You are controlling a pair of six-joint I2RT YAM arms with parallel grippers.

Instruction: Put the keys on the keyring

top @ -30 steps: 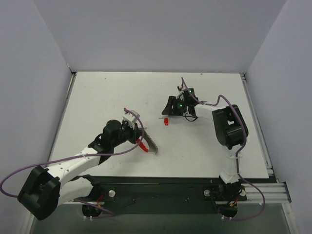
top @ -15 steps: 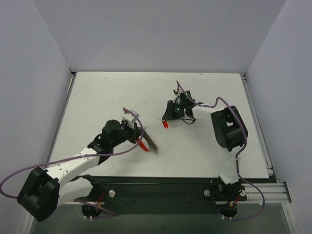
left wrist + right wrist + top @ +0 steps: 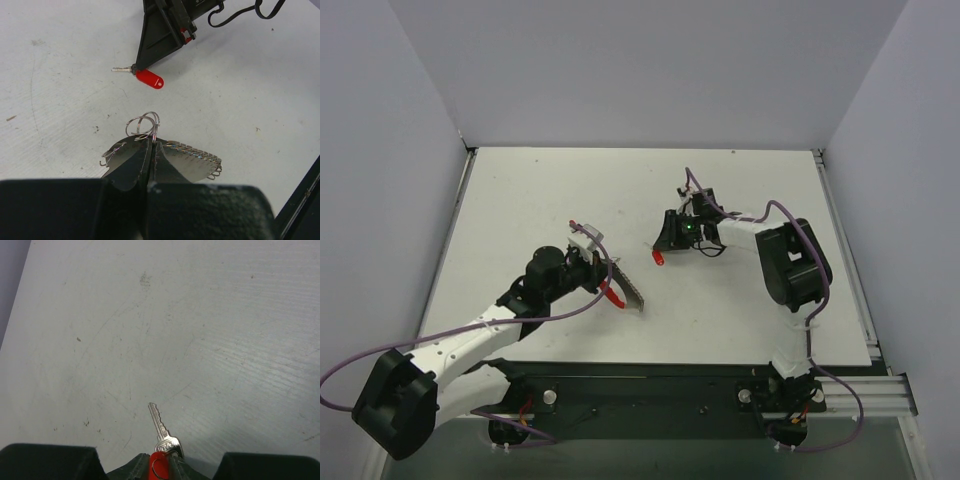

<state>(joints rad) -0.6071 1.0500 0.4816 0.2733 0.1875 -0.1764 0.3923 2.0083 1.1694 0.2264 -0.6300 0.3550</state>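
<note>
The right pincer (image 3: 664,246) is clenched on a small key (image 3: 162,431) at its red head. The silver blade juts out low over the white surface (image 3: 530,200), near its centre; whether it touches cannot be told. At 8 o'clock from the key, a little apart, the left pincer (image 3: 151,144) is clamped tight on the keyring (image 3: 143,123). The keyring's thin silver wire loops stick out of the fingertips toward the key.

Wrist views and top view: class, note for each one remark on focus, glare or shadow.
Left wrist view: key and keyring sharp, left gripper's fingers dark and soft. Right wrist view: the key's blade glints, right gripper's fingers blur at the bottom edge. Top view: even light, faint shadows, key tiny.
</note>
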